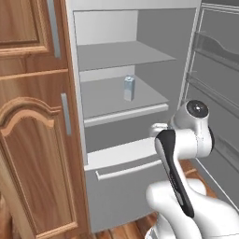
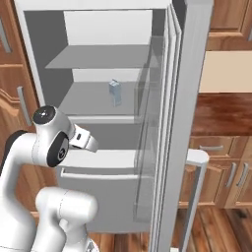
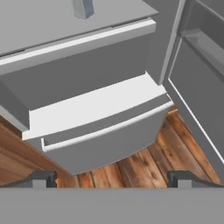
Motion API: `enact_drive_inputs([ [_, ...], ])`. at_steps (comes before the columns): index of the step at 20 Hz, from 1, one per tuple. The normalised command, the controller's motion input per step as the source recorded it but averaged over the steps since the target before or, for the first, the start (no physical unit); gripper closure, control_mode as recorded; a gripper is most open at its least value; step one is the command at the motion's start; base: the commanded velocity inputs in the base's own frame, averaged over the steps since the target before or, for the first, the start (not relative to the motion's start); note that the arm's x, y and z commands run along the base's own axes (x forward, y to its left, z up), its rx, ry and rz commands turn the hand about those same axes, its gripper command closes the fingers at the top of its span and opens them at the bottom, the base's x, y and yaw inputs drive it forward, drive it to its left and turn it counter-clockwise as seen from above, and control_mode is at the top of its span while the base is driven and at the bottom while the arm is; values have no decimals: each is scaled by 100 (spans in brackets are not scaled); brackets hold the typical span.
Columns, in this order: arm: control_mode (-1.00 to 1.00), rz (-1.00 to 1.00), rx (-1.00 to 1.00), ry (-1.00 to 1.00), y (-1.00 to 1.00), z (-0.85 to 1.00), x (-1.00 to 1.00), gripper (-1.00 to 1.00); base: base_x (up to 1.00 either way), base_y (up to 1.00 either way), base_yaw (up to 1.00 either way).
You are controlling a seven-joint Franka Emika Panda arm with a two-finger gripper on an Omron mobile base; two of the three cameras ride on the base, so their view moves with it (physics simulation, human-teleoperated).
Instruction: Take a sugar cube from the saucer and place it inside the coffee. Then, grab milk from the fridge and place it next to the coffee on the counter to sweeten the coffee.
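Note:
The fridge [image 1: 122,57] stands open in front of me. The milk [image 1: 129,88], a small pale blue-grey carton, stands upright on the middle shelf [image 2: 88,103]; its base shows at the top edge of the hand view [image 3: 83,8]. My gripper [image 3: 111,179] is open with nothing between its fingers, well below and in front of the carton, and looks down at the drawer [image 3: 105,135] and the wooden floor. The counter [image 2: 224,113] shows to the right of the fridge door. The sugar cube, the saucer and the coffee are out of view.
The open fridge door [image 2: 179,123] with its racks stands to the right of the arm. Tall wooden cabinets [image 1: 32,140] flank the fridge on the left. An upper shelf [image 1: 116,53] sits above the milk. Lower cabinet fronts [image 2: 221,172] run under the counter.

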Motion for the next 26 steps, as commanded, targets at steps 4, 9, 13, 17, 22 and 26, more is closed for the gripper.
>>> enact_drive_inputs([
  [4,100,0,0,0,0,0,0,-100,47,0,0],
  [9,100,0,0,0,0,0,0,-100,51,1,0],
  [13,100,0,0,0,0,0,0,-100,29,3,-1],
  [17,-100,-2,-3,-20,0,2,9,-100,0,0,0],
  [22,-100,-2,-5,-30,0,19,15,-100,0,0,0],
  [26,-100,-2,-7,-26,1,31,27,-100,0,0,0],
])
